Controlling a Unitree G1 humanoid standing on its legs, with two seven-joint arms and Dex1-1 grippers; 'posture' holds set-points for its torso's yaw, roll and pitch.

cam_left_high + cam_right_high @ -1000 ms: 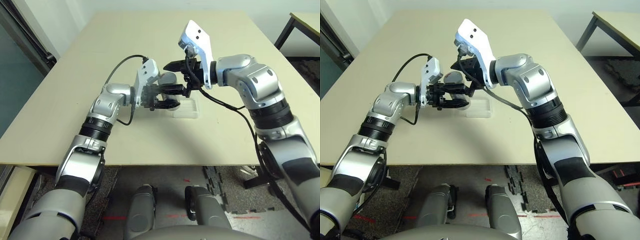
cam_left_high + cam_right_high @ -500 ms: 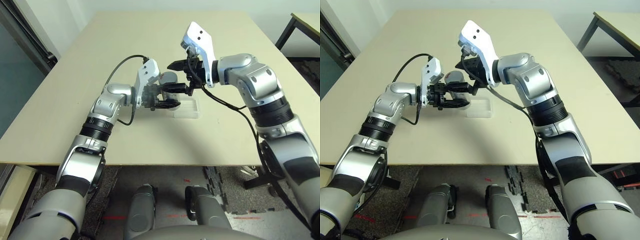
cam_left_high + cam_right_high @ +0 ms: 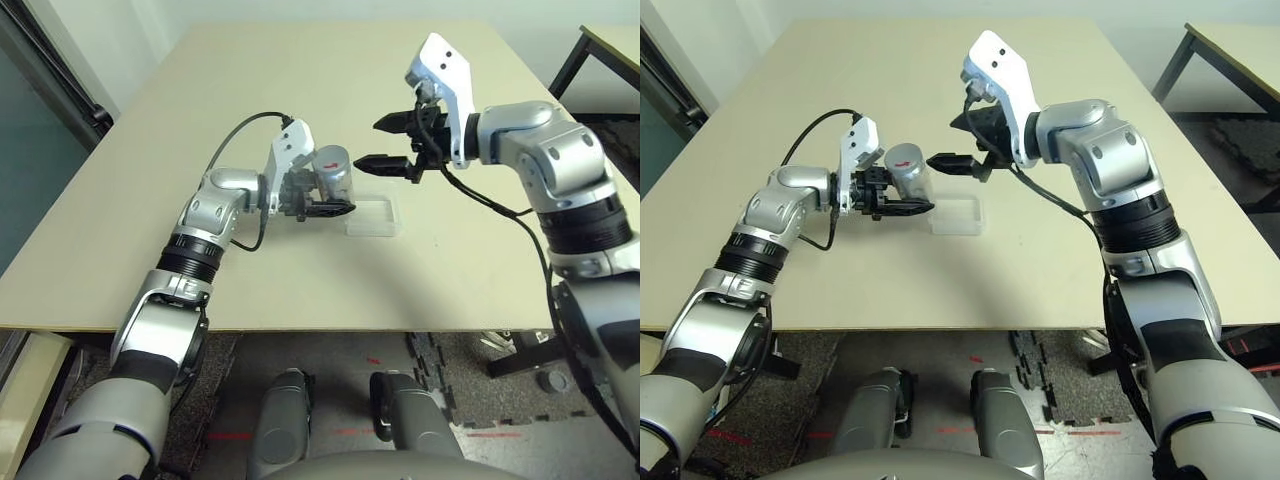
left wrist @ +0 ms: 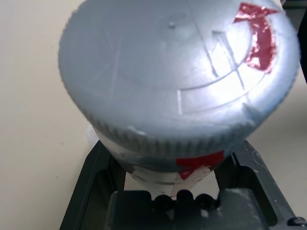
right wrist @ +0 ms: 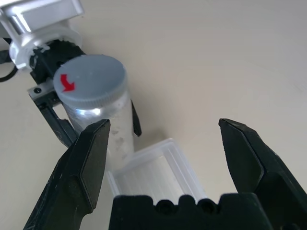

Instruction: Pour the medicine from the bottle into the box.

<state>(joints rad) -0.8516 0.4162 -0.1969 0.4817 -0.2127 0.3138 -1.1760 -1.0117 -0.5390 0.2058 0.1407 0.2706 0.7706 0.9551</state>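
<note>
Pale beige table (image 3: 200, 120), bare wood-tone top, dark floor below its near edge. Left gripper (image 3: 322, 196) clenched around the bottle (image 3: 333, 172), black fingers pinching its lower body and holding it just above the tabletop. Silvery-grey cylinder, tilted slightly, wide ribbed grey cap still on, red arrow mark on the cap top (image 5: 67, 84), red-and-white label on the side (image 4: 199, 160). Right gripper (image 3: 390, 142) spread wide, grasping nothing, hanging in the air just beside the bottle's cap, apart from it. Box (image 3: 372, 216) flat on the table just beside the bottle, under the open fingers (image 5: 86, 163): shallow, clear plastic, rounded corners, ribbed floor, nothing visible inside.
</note>
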